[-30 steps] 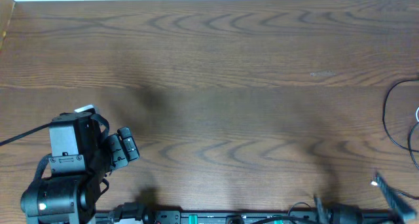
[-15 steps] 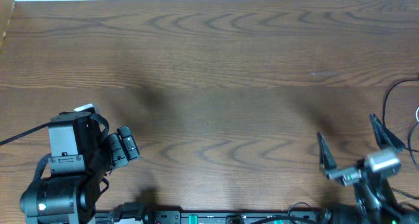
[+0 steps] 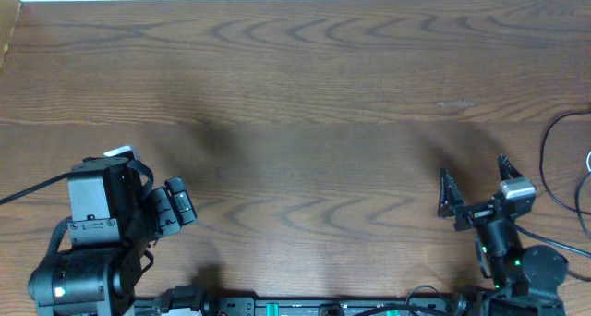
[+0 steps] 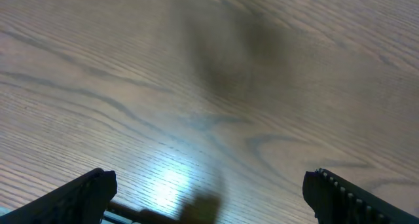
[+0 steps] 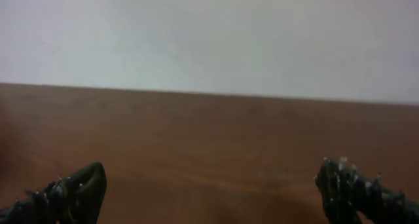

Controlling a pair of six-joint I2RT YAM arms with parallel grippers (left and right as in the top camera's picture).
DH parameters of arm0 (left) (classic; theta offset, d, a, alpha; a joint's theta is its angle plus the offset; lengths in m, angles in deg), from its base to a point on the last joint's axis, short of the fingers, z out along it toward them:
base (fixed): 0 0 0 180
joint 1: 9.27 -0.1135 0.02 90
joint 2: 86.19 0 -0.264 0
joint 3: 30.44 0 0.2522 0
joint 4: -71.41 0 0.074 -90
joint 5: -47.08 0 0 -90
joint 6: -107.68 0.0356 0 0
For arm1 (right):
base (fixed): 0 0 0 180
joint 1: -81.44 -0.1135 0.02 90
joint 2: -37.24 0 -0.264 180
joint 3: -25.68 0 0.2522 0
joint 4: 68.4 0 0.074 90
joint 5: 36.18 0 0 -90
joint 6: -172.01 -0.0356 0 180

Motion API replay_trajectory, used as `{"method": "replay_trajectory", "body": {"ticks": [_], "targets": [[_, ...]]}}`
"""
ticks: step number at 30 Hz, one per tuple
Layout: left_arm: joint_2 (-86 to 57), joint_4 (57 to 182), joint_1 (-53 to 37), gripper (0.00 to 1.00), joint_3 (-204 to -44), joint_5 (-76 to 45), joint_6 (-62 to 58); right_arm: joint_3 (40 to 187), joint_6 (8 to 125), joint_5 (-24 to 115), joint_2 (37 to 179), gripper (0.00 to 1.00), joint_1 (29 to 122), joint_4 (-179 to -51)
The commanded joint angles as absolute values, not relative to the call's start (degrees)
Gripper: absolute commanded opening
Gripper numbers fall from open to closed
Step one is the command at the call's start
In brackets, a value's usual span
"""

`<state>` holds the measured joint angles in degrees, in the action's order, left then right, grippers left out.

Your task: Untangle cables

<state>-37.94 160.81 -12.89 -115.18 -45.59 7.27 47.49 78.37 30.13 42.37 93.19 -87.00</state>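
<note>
Only part of the cables shows: a thin black cord (image 3: 545,164) loops in from the table's right edge, with a white bit (image 3: 588,160) beside it; the rest lies outside the overhead view. My right gripper (image 3: 476,188) hangs open just left of that loop, not touching it. In the right wrist view its fingers (image 5: 69,196) stand wide apart over bare wood, facing the far wall, and no cord shows there. My left gripper (image 3: 179,205) rests open at the near left. The left wrist view has its fingertips (image 4: 85,192) spread over bare table.
The brown wooden table (image 3: 305,76) fills the overhead view, with a white strip along its far edge. The arms' bases and a rail with black wiring (image 3: 305,307) run along the near edge. A thick black arm cable (image 3: 32,192) leaves the left arm toward the left edge.
My right arm has come up from the bottom right corner into view and moved left, its open fingers now over the table. The left arm has not moved.
</note>
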Motion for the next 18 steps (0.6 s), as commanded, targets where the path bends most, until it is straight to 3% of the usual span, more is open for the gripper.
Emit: {"method": "replay_trajectory", "body": {"ticks": [1, 18], "targets": [[-38.0, 160.8, -13.1, 0.97, -116.0, -45.3, 8.2, 45.0, 76.4, 32.3, 42.0, 0.99, 93.0, -86.6], [-38.0, 161.2, -13.1, 0.97, -115.9, -45.2, 8.2, 43.4, 71.2, 36.8, 42.1, 0.99, 93.0, -94.6]]}}
